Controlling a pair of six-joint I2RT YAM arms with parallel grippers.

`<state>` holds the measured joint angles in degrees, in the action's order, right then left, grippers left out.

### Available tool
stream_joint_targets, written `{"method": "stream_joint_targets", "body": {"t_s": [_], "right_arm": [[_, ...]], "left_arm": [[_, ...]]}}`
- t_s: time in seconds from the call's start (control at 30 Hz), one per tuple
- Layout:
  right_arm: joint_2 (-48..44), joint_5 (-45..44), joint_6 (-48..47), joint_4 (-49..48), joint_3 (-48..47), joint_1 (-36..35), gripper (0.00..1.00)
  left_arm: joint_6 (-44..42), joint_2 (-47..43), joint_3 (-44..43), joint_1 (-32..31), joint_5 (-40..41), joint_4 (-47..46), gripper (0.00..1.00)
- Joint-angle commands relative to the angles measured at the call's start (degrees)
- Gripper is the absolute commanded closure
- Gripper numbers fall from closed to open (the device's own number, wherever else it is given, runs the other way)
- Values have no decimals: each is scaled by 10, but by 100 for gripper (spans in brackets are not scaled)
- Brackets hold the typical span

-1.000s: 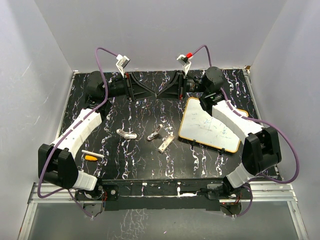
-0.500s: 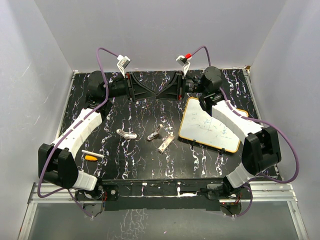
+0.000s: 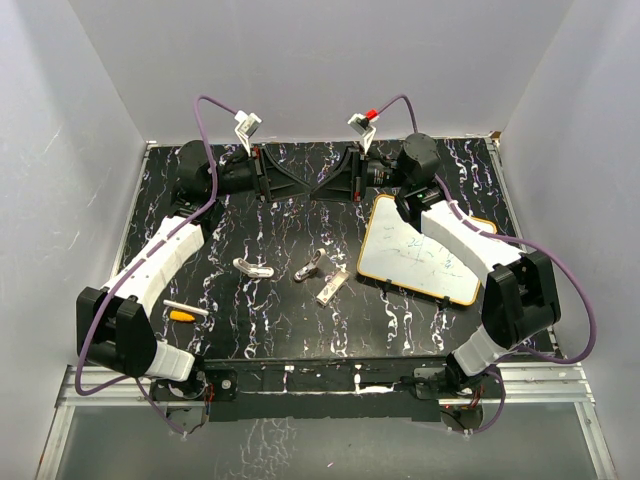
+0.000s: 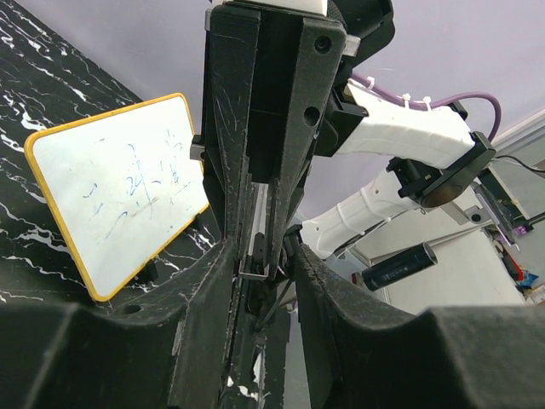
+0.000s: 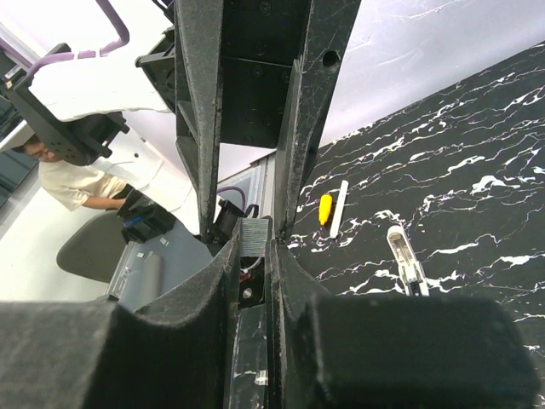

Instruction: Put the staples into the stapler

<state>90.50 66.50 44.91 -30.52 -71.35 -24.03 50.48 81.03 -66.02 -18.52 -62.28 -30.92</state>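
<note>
Your right gripper [image 5: 253,249] is clamped on the strip of staples [image 5: 253,230] above the far middle of the table [image 3: 400,330], nose to nose with the left gripper [image 4: 262,256]. The left jaws stand slightly apart on either side of the strip; you cannot tell whether its pads touch it, nor how the strip's long axis runs. The target lies back toward you: one mini stapler [image 3: 310,265] sits almost straight in from the meeting point, aslant from near-left to far-right, and a second mini stapler [image 3: 253,267] lies further left. The right arm carries the load.
</note>
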Motion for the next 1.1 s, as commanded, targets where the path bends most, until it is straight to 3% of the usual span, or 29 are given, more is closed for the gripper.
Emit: {"method": "stream_joint_targets", "body": {"t_s": [0.0,1.07], "right_arm": [[-5,-8,-10,-16,-11,-3,91],[-7,-6,-16,-16,-8,-2,91]], "left_arm": [[-18,-13,-23,-2,1,4,67],[-35,-17,-27,-2,3,24,81]]}}
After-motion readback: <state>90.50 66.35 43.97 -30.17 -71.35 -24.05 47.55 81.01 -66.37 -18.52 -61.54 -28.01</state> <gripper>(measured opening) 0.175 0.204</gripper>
